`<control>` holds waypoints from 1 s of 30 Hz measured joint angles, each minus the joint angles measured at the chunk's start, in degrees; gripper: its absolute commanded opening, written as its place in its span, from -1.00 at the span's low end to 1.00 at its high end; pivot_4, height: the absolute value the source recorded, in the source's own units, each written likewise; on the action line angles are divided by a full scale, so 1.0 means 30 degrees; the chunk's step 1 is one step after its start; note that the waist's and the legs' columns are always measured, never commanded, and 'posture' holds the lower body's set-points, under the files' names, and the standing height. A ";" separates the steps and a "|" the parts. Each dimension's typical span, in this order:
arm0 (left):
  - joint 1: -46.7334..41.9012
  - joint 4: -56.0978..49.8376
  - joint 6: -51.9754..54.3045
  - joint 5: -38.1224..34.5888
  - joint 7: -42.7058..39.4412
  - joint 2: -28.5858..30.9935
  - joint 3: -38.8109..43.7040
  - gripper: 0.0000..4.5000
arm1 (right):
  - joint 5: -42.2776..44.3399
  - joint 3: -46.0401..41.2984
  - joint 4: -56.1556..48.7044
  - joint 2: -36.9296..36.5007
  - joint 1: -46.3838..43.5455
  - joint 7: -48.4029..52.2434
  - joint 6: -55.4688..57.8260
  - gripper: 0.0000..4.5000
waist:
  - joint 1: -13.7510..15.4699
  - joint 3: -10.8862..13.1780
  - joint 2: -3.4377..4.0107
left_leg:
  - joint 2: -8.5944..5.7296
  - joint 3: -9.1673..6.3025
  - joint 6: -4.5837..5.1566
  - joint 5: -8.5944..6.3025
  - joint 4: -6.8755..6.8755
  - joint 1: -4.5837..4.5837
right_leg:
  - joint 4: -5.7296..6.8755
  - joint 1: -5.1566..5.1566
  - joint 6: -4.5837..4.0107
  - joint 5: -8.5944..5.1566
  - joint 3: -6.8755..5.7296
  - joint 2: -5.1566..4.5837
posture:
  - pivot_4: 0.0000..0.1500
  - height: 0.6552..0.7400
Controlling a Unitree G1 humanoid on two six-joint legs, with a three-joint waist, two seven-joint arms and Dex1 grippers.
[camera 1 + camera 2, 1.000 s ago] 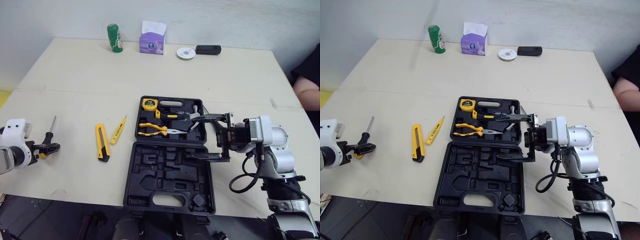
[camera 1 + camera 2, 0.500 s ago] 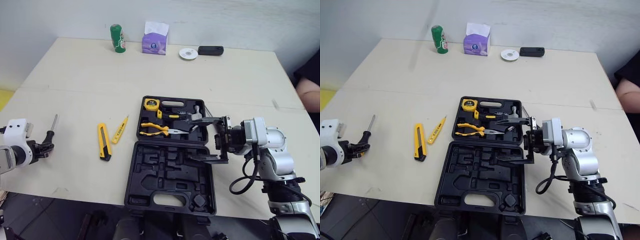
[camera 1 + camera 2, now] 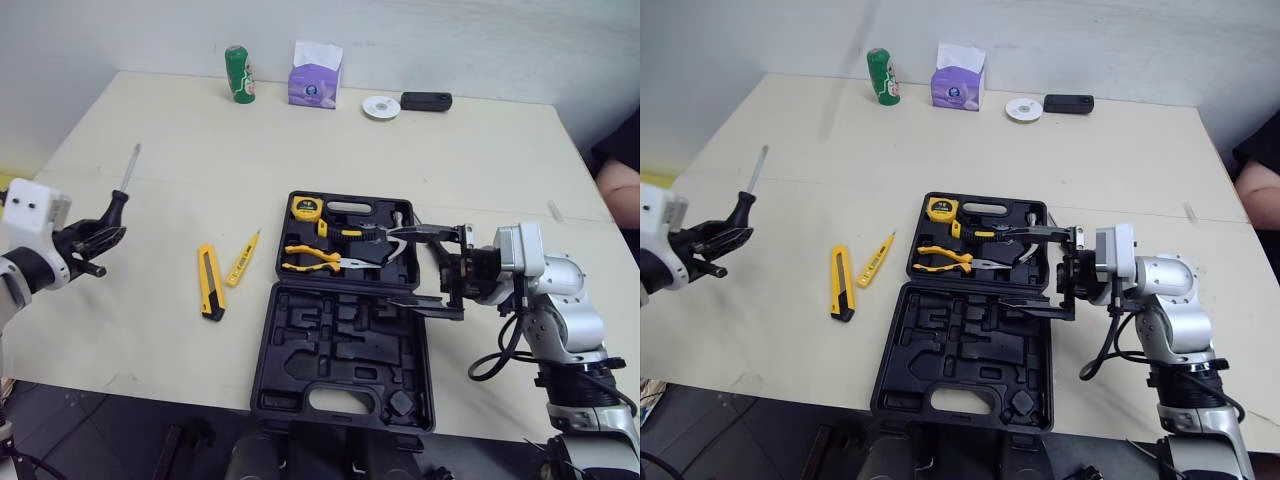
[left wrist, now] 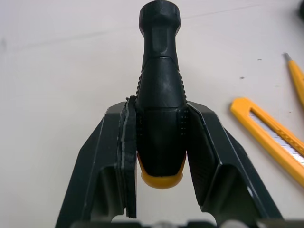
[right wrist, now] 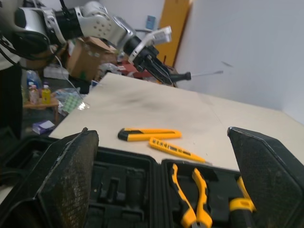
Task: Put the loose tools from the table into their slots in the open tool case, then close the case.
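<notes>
My left gripper (image 3: 93,240) hangs above the table's left side, shut on the black handle of a screwdriver (image 3: 122,190) whose shaft points up and away. The handle sits clamped between the pads (image 4: 160,108). A yellow utility knife (image 3: 207,283) and a slim yellow tester pen (image 3: 242,259) lie on the table left of the open black tool case (image 3: 340,350). The case's far half holds a tape measure (image 3: 300,208), pliers (image 3: 310,260) and other tools; its near half shows bare moulded slots. My right gripper (image 3: 418,268) stands open over the case's right edge, holding nothing.
At the table's far edge stand a green can (image 3: 238,74), a purple tissue box (image 3: 317,80), a disc (image 3: 381,107) and a black device (image 3: 426,101). A person's arm (image 3: 620,190) shows at the right edge.
My left gripper has shut on the screwdriver and lifted it off the table, shaft now tilted upward. The right gripper has stayed over the case's right edge.
</notes>
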 measured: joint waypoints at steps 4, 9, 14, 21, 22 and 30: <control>-0.2345 -0.1145 -0.1701 -0.0210 -0.1585 -0.0188 -0.2082 -0.55 | -0.0236 -0.0612 -0.0048 -0.0695 0.0578 -0.0466 0.0006 1.00 | 0.0071 -0.0001 -0.0003 | -0.0007 0.0006 0.0005 -0.0002 0.0007 -0.0003 | -0.0013 0.0015 0.0002 0.0001 -0.0011 0.0000 | 1.00 1.00; -0.4449 -0.3027 -0.2241 -0.1310 -0.4354 -0.1042 -0.5098 -0.55 | -0.0624 -0.1964 0.0103 -0.2406 0.1128 -0.0915 0.0026 1.00 | -0.0059 0.0001 0.0000 | 0.0021 0.0079 0.0014 0.0006 0.0025 0.0016 | -0.0011 0.0002 0.0009 0.0003 -0.0036 0.0061 | 1.00 1.00; -0.6253 -0.4390 -0.2042 -0.1126 -0.7273 -0.0751 -0.9046 -0.55 | -0.0670 -0.2482 0.0061 -0.3195 0.2346 -0.0919 0.0412 1.00 | 0.0018 0.0003 0.0003 | 0.0037 0.0095 0.0019 0.0027 0.0057 0.0025 | 0.0011 -0.0002 0.0011 0.0004 -0.0020 0.0125 | 1.00 1.00; -0.8426 -0.4278 -0.1085 0.0767 -0.8901 -0.1904 -1.4131 -0.55 | -0.1457 -0.2914 0.0077 -0.3997 0.3441 -0.1433 0.0571 1.00 | -0.0001 0.0006 0.0011 | 0.0050 0.0090 0.0034 0.0032 0.0082 0.0020 | -0.0018 0.0010 0.0052 0.0027 0.0041 0.0269 | 1.00 1.00; -0.8716 -0.4056 -0.1005 0.1409 -0.9071 -0.1826 -1.4864 -0.55 | -0.1570 -0.2928 0.0078 -0.4081 0.3519 -0.1487 0.0634 1.00 | 0.0005 0.0008 0.0014 | 0.0060 0.0089 0.0024 0.0038 0.0083 0.0021 | -0.0016 0.0004 0.0051 0.0027 0.0050 0.0291 | 1.00 1.00; -1.1001 -0.3204 0.1476 0.4094 -0.9531 -0.2384 -1.7643 -0.55 | -0.1551 -0.2985 -0.1425 -0.4131 0.3721 -0.2785 0.1961 1.00 | 0.0037 0.0011 0.0019 | 0.0067 0.0075 0.0028 0.0037 0.0114 0.0013 | -0.0006 0.0011 0.0047 0.0027 0.0190 0.0295 | 1.00 1.00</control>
